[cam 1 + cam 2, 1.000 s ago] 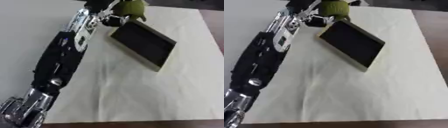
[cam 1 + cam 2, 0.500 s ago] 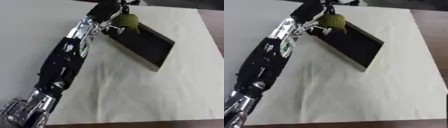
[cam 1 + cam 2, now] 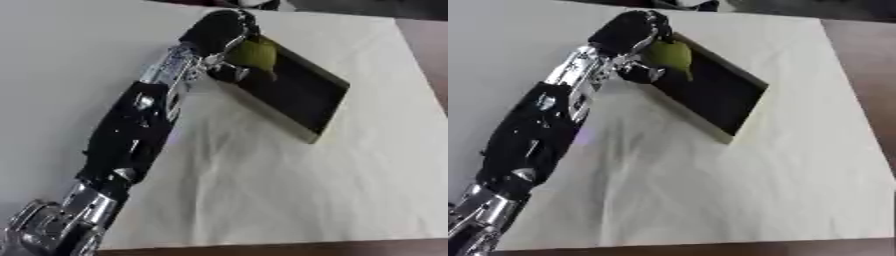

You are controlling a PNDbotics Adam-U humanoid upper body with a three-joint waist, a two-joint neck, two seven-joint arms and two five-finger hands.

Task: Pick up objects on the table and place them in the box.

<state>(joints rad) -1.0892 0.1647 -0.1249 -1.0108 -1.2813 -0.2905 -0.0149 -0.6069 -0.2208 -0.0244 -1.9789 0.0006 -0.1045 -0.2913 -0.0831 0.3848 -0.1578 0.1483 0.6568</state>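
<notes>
A yellow-green object is being held in the curled fingers of the left robot hand, apparently over the box at its 11 o'clock end. The box's long axis is being seen running from 11 toward 5 o'clock on the desk.

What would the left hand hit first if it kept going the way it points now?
Probably the box. The left hand, curled round a green fruit, reaches toward the box's far-left end, so the fruit would likely meet the dark inside or the rim first. Depth is hard to judge.
</notes>
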